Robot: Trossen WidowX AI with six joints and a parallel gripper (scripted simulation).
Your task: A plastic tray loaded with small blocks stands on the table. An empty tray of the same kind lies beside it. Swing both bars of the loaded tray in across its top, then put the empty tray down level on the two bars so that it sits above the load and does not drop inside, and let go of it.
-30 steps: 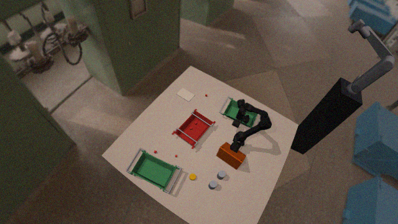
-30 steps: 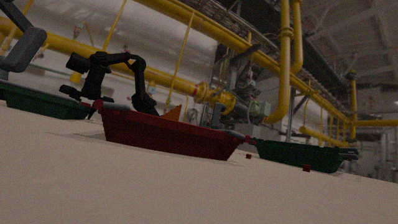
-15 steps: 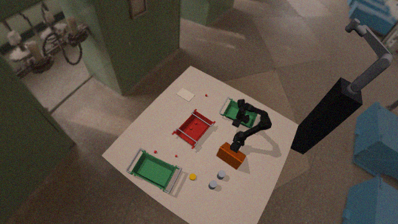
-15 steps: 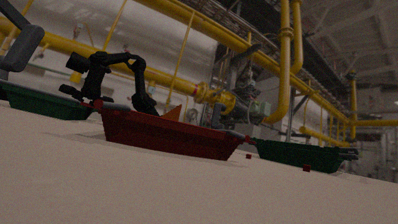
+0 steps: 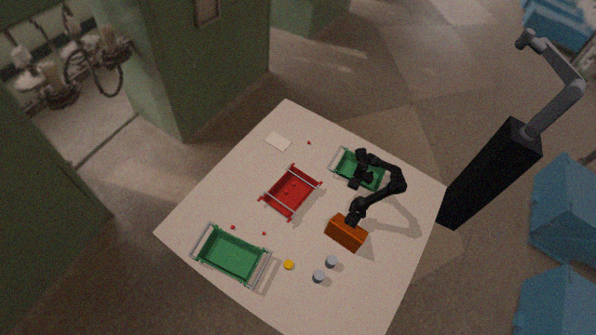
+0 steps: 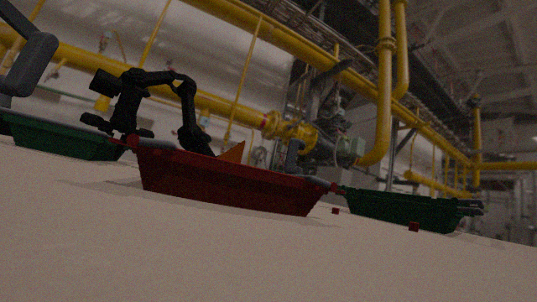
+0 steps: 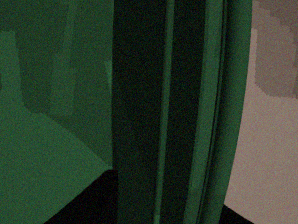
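Gripping one green tray [image 5: 345, 164] [image 6: 54, 136] [image 7: 55, 165]; two bars [image 5: 304, 177] [image 6: 157, 143] span one red tray [image 5: 298, 195] [image 6: 226, 180].

You are in an industrial plant room: yellow pipes [image 6: 383, 84] with a flanged valve [image 6: 308, 136] run along the wall.

Seen from the top view, one tray [image 5: 298, 201] [image 6: 226, 180] stood at the middle of the table [image 5: 233, 186] [image 6: 168, 252] [image 7: 270, 150], with small blocks [image 5: 286, 193] in it. A second tray [image 5: 235, 257] [image 6: 403, 210] was along the lower left edge, and a third tray [image 5: 346, 163] [image 6: 54, 140] [image 7: 50, 165] near the upper right edge. The box [image 5: 345, 236] [image 6: 235, 153] stood toward the right edge, and a card [image 5: 277, 141] lay near the top corner.
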